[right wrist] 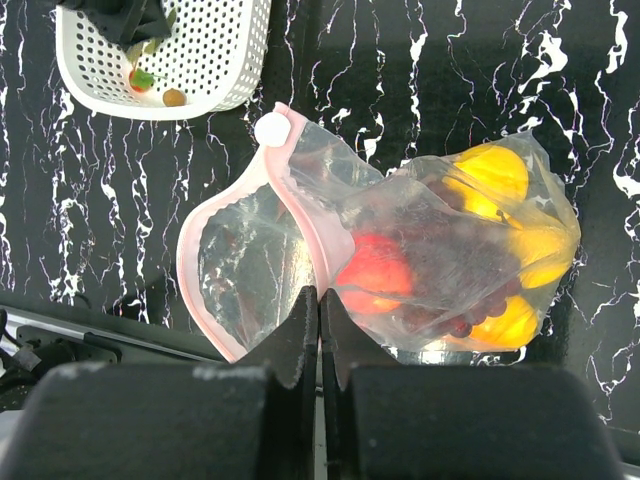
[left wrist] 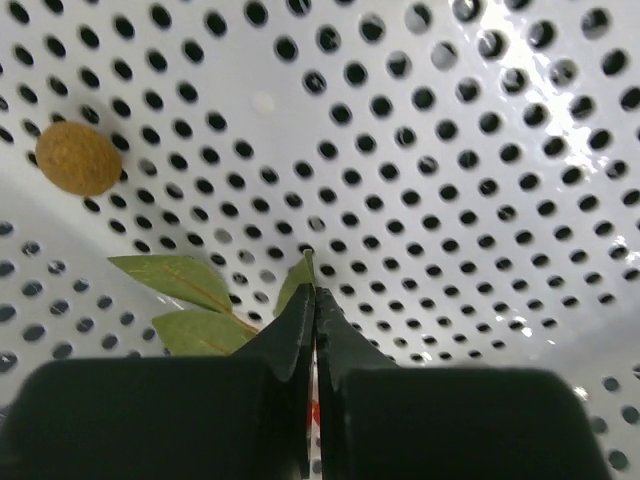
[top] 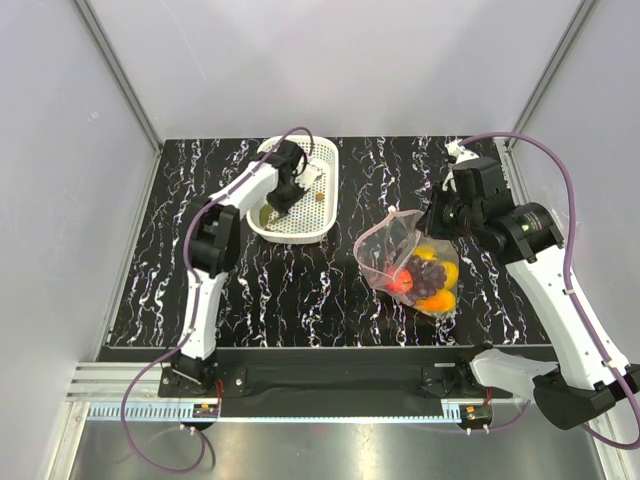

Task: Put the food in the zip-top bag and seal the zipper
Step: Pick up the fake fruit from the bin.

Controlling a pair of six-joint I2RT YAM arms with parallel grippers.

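L gripper (left wrist: pixel 313 290) in basket (top: pixel 322 222), jaws pinching 1 leafy red piece (right wrist: pixel 141 79), 1 brown ball (left wrist: pixel 78 158) near. R gripper (right wrist: pixel 318 298) jaws pinch 1 bag (right wrist: pixel 255 250), right of basket.

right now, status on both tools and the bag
Left tool shut on leafy red fruit in basket. Right tool shut on zip-top bag rim, mouth open, food inside. Brown ball in basket. No obstruction seen.

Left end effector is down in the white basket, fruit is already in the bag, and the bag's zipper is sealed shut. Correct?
Not quite: the zipper is unsealed; the right wrist view shows the bag mouth gaping open. The rest holds.
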